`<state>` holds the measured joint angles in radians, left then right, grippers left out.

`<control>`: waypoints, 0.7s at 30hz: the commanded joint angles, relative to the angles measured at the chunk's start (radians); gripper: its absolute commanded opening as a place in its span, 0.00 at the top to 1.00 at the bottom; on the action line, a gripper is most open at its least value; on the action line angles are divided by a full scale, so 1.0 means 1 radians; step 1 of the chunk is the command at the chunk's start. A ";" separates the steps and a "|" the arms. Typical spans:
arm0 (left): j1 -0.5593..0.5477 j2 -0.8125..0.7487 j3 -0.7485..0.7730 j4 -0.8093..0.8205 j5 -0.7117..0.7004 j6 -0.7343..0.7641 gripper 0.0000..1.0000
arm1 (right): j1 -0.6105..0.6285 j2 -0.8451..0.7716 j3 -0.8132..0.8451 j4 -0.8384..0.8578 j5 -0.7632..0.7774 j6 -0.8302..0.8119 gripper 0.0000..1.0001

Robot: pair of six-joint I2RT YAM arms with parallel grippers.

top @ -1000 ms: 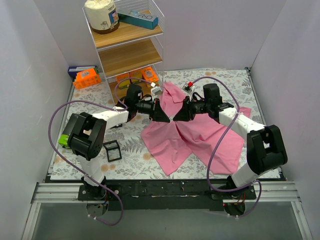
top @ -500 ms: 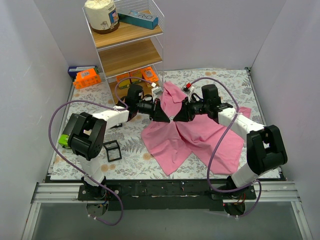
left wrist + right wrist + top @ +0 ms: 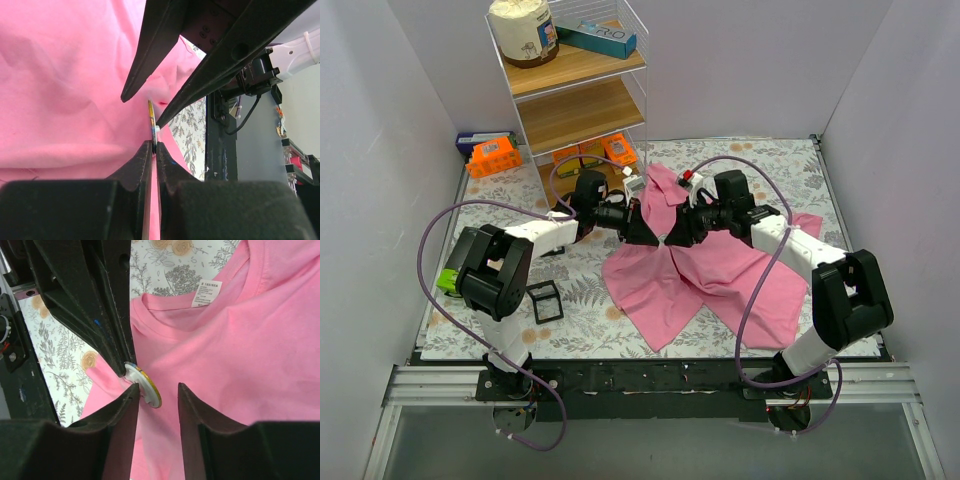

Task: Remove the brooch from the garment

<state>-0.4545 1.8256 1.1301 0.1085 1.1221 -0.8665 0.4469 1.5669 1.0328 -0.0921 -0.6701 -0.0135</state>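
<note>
The pink T-shirt (image 3: pixel 720 275) lies crumpled on the floral cloth, right of centre. Both grippers meet tip to tip over its left part. My left gripper (image 3: pixel 647 232) is shut on the rim of the brooch (image 3: pixel 145 384), a small white disc with a yellowish edge, held off the fabric. In the left wrist view the brooch (image 3: pixel 151 117) shows edge-on above my left gripper (image 3: pixel 153 144). My right gripper (image 3: pixel 158 387) is open, its left finger beside the disc and its right finger apart from it. The shirt (image 3: pixel 240 340) fills the background, with its collar label (image 3: pixel 206 293).
A wooden shelf rack (image 3: pixel 575 80) with a tub and a box stands at the back left. Orange boxes (image 3: pixel 495 155) sit beside it and under it. A small black frame (image 3: pixel 544 300) lies near the left arm. The floral cloth (image 3: pixel 770 160) covers the table.
My right gripper has moved a little to the left, closing the gap to the left gripper. The left gripper has stayed in place.
</note>
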 commanded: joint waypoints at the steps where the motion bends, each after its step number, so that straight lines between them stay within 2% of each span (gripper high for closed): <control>1: -0.015 -0.031 0.074 -0.030 0.061 0.053 1.00 | -0.013 0.007 0.067 -0.093 -0.056 -0.119 0.54; 4: -0.004 -0.035 0.091 -0.085 0.051 0.122 1.00 | -0.054 -0.042 0.111 -0.162 -0.188 -0.199 0.48; 7: 0.011 -0.028 0.092 -0.102 0.064 0.150 1.00 | -0.077 -0.083 0.138 -0.231 -0.218 -0.288 0.44; 10: 0.017 -0.020 0.094 -0.101 0.076 0.149 1.00 | -0.080 -0.079 0.154 -0.285 -0.226 -0.338 0.44; 21: 0.019 -0.038 0.060 -0.041 0.091 0.097 1.00 | -0.080 0.007 0.177 -0.228 -0.221 -0.304 0.50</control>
<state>-0.4404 1.8256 1.1931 0.0315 1.1790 -0.7586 0.3668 1.5433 1.1549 -0.3363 -0.8677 -0.3149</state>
